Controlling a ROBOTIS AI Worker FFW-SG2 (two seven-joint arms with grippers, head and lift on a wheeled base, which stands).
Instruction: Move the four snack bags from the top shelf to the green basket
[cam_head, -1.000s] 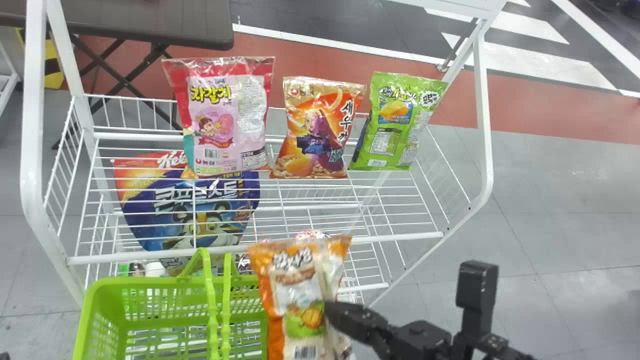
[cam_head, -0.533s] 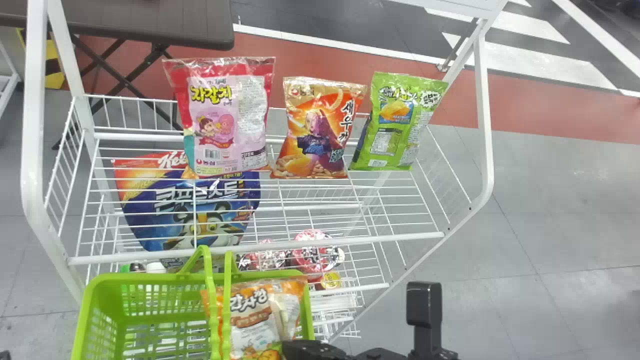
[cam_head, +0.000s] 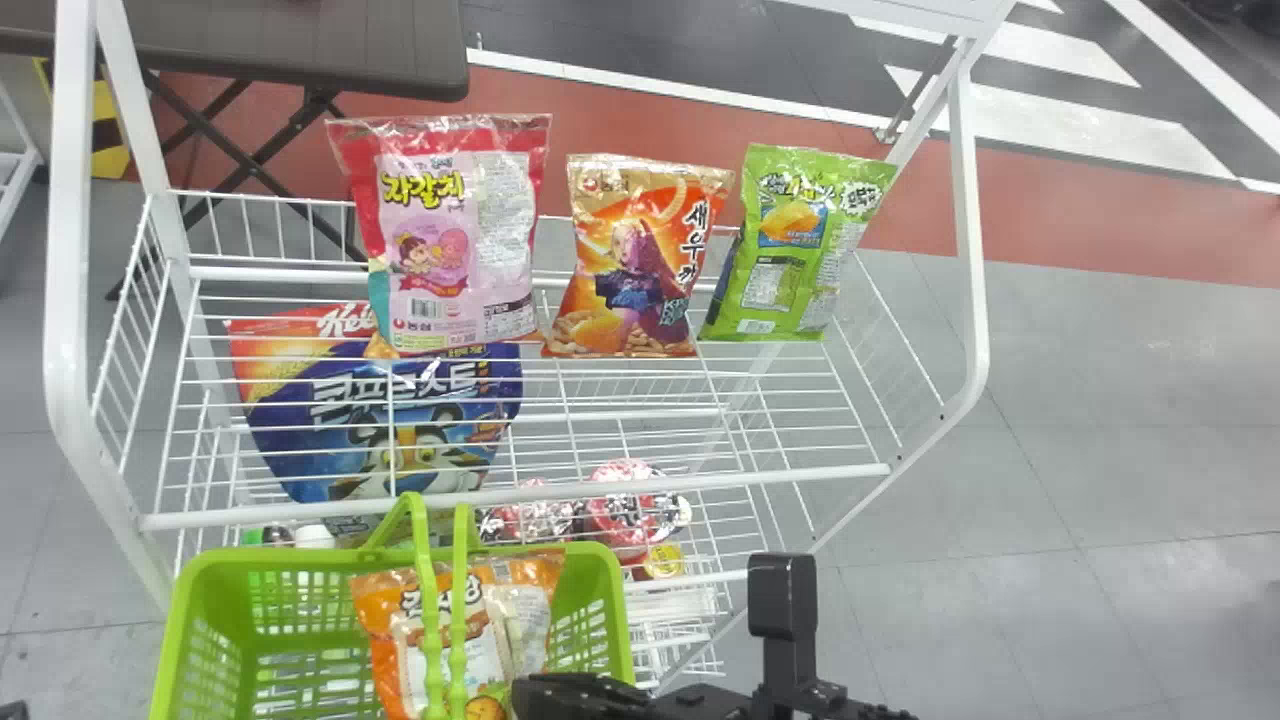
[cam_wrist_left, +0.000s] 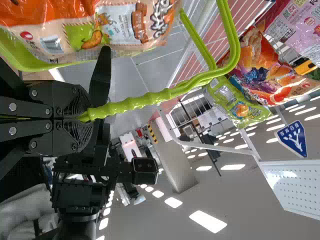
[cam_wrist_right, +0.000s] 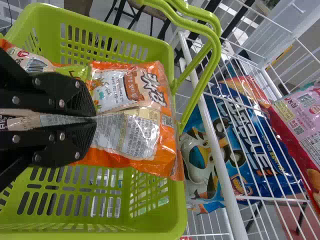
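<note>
Two pinches: right fingers (cam_wrist_right: 75, 95), orange pillow-shaped bag (cam_wrist_right: 135, 130); left fingers (cam_wrist_left: 75, 135), green plastic handle (cam_wrist_left: 130, 102). Seven o'clock, I risk handle snagging bag.

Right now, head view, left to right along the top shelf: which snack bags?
Red-and-pink plastic snack bag → orange plastic snack bag → bright green plastic snack bag.

Shop-style setting, possibly staged. Beyond the right fingers (cam_head: 570, 697): white wire rack (cam_head: 800, 474), snack bags (cam_head: 630, 265) displayed, cereal bag (cam_head: 400, 420) and lidded cups (cam_head: 625, 515) lower. Around the fingers, shopping basket (cam_head: 320, 557). Far past them, striped floor markings (cam_head: 1050, 125); high above, ceiling lights (cam_wrist_left: 207, 221).
</note>
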